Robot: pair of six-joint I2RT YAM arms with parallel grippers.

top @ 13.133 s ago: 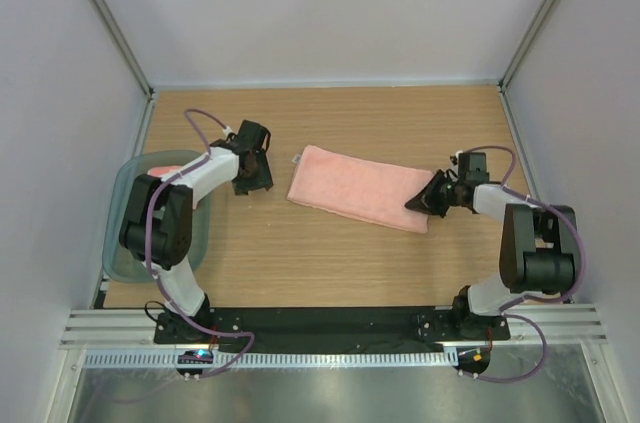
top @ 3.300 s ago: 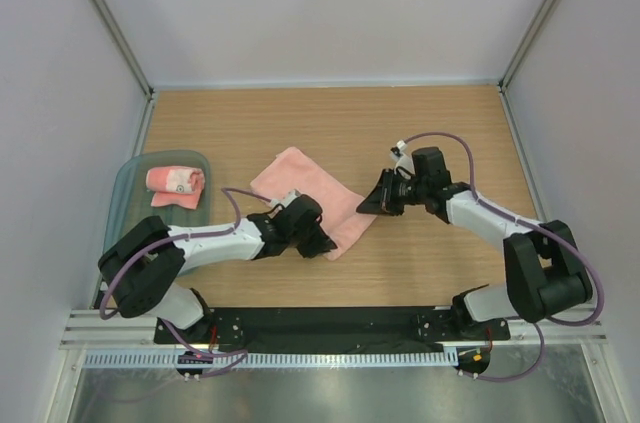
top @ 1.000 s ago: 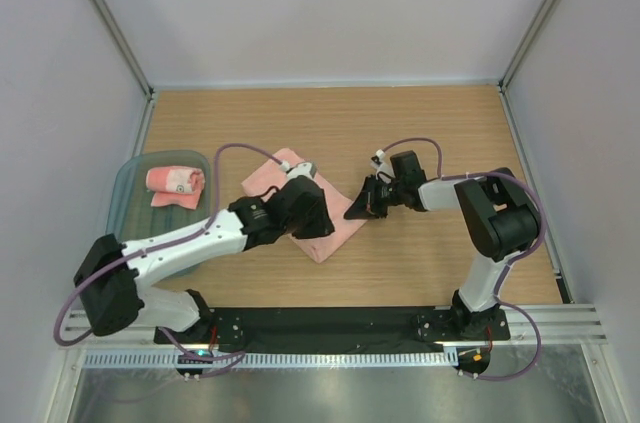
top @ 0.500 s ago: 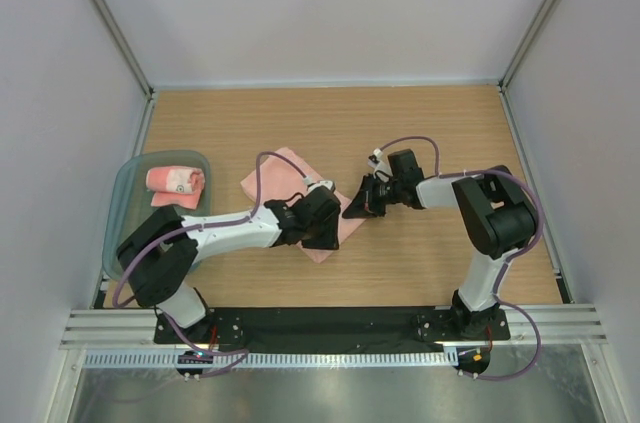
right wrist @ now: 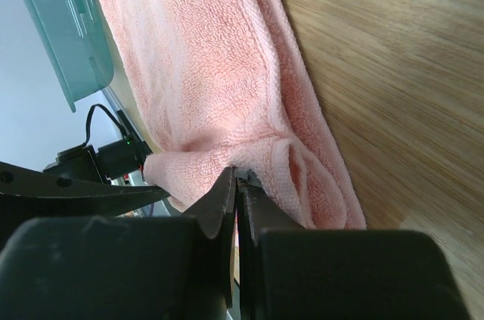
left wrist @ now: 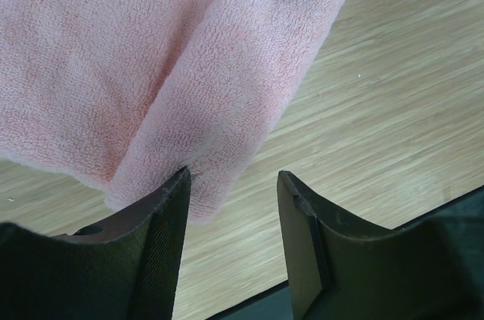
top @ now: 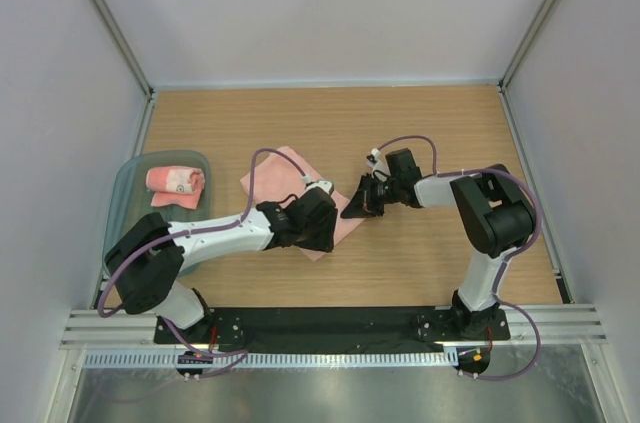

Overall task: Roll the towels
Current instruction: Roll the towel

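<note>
While the working towel (top: 283, 169) lies spread on the table (top: 420, 123), all positions below are given relative to it.

Near corner of the towel: the left gripper (left wrist: 233, 178) stands here with its jaws parted and a clear gap between them. The doubled edge of the cloth reaches the tip of one finger, but nothing is clamped, so this gripper holds nothing.

Right-hand edge of the towel, slightly further back: the right gripper (right wrist: 236, 175) is closed tight. Its wrist view shows terry drawn up to a point at the fingertips, so it is judged to be pinching that edge.

Left of the towel, well apart: a translucent tray (top: 122, 193) holds one rolled towel (top: 175, 185) at its far end, pale band outward.

Progress, as a judgement:
- One towel is rolled and stowed in the tray.
- The working towel shows only a thick doubled strip along its right side — a fold, not yet a roll.
- The rolling of this piece and its transfer to the tray are outstanding.
- No further towels are in view
</note>
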